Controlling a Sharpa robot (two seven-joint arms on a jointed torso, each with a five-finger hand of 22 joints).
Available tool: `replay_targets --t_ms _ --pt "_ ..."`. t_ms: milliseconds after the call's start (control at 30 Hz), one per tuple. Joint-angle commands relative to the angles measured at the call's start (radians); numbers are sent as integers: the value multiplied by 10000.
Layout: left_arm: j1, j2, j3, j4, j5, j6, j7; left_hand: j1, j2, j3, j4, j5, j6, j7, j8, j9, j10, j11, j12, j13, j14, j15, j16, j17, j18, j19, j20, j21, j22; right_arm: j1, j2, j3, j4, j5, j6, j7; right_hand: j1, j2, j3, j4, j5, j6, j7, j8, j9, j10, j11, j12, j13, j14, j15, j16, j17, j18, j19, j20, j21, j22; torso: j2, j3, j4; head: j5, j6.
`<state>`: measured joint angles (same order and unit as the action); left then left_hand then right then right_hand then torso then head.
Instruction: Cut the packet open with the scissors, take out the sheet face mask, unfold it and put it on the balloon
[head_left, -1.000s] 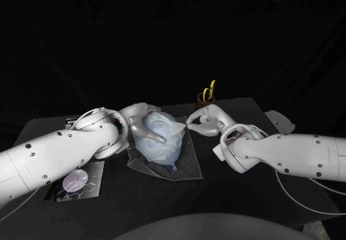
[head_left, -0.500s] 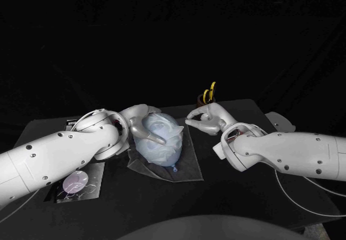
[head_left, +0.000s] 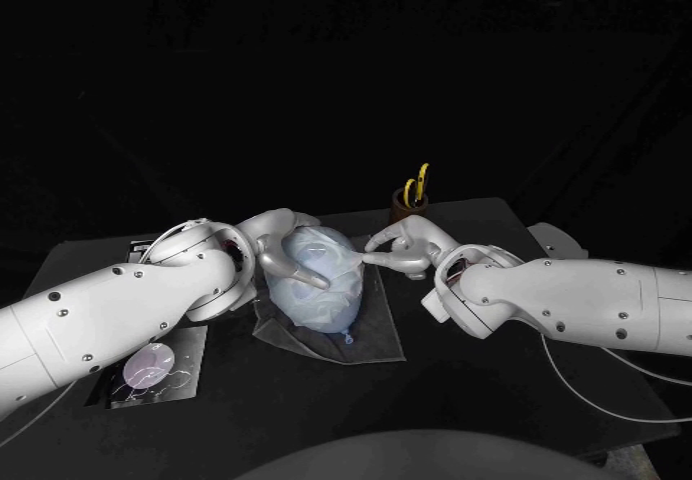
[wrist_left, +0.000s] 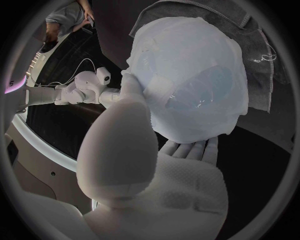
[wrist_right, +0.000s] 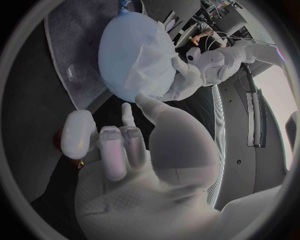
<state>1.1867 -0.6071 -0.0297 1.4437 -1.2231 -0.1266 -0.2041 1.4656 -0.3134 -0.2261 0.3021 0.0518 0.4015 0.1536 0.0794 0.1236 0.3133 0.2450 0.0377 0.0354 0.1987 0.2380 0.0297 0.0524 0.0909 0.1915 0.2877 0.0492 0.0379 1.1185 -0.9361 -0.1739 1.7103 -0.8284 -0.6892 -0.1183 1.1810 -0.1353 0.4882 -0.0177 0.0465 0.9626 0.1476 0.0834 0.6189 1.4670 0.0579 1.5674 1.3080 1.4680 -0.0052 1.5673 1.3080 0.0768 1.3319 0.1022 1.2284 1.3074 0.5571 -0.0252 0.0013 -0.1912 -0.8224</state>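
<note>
The nearly closed right hand (head_left: 401, 245) has reached 3 o'clock of the pale blue rubber balloon (head_left: 325, 297) the left hand (head_left: 274, 240) cradles, seemingly to smooth its white sheet mask (head_left: 332, 258).

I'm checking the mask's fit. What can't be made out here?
Balloon rear: head view, behind the left hand.
Scissors blades: head view, sunk in the cup.

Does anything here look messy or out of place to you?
The sheet face mask lies creased and bunched on the balloon, leaving bare blue balloon on one side. Nothing looks spilled or broken.
</note>
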Motion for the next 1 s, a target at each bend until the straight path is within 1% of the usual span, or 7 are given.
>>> replay_targets --t_ms 33,567,733,800,900,967,1000 --pt "-5 13 -10 -10 22 30 33 115 8 -3 12 22 -76 1314 55 13 -33 39 -34 -2 90 -8 59 9 133 -80 11 11 -14 -11 60 5 -68 -7 718 -177 144 -1 -23 -80 19 16 -5 -63 -37 1038 65 34 2628 1028 61 35 2628 82 5 51 -11 785 3 1 7 -7 16" --pt "-5 -6 -10 -1 56 30 41 124 10 2 11 24 -74 1313 57 16 -32 38 -33 -2 88 -10 58 9 149 -84 16 10 -14 -66 236 5 -120 -21 937 -150 179 -8 -122 -76 18 153 -22 -49 -82 1038 56 34 2628 1028 58 35 2628 81 17 58 5 800 4 0 2 20 -29" --pt "-5 -6 -10 -1 68 31 43 124 10 2 11 24 -74 1313 57 16 -32 38 -33 -2 88 -10 58 9 149 -84 16 10 -14 -82 241 5 -73 -66 1008 -132 228 55 -215 -48 19 400 -103 14 -119 1038 -6 34 2628 1028 18 35 2628 82 30 43 18 816 5 0 3 25 -41" --pt "-5 -5 -10 0 72 29 45 131 11 2 12 24 -83 1315 56 15 -33 39 -33 -2 90 -10 58 11 157 -85 18 10 -14 -102 269 5 -67 -205 929 -198 276 94 -252 -47 19 579 -168 73 -129 1038 -59 34 2628 1028 -23 35 2628 81 46 18 35 830 5 0 1 24 -46" --pt "-5 -2 -10 5 80 33 50 131 11 2 12 24 -83 1315 56 15 -33 39 -33 -2 90 -10 58 11 157 -85 18 10 -14 -143 357 5 -125 -564 609 -425 429 176 -337 -82 20 1152 -411 362 -68 1038 -257 34 2628 1028 -173 35 2628 58 147 -85 156 902 5 1 -1 12 -64" --pt "-5 2 -10 8 86 35 52 131 11 2 12 24 -83 1315 56 15 -33 39 -33 -2 90 -10 58 11 157 -85 18 10 -14 -165 419 5 -197 -730 400 -543 941 497 -98 -331 23 1661 -745 692 67 1038 -549 34 2628 1028 -392 35 2628 32 263 -250 294 980 7 1 4 7 -66" --pt "-5 3 -10 10 89 37 53 131 11 2 12 24 -83 1315 56 15 -33 39 -33 -2 90 -10 58 11 157 -85 18 10 -14 -174 448 5 -234 -794 319 -583 1036 541 -43 -393 23 1702 -786 734 93 1038 -591 34 2628 1028 -437 35 2628 26 285 -295 320 995 8 2 6 6 -66"
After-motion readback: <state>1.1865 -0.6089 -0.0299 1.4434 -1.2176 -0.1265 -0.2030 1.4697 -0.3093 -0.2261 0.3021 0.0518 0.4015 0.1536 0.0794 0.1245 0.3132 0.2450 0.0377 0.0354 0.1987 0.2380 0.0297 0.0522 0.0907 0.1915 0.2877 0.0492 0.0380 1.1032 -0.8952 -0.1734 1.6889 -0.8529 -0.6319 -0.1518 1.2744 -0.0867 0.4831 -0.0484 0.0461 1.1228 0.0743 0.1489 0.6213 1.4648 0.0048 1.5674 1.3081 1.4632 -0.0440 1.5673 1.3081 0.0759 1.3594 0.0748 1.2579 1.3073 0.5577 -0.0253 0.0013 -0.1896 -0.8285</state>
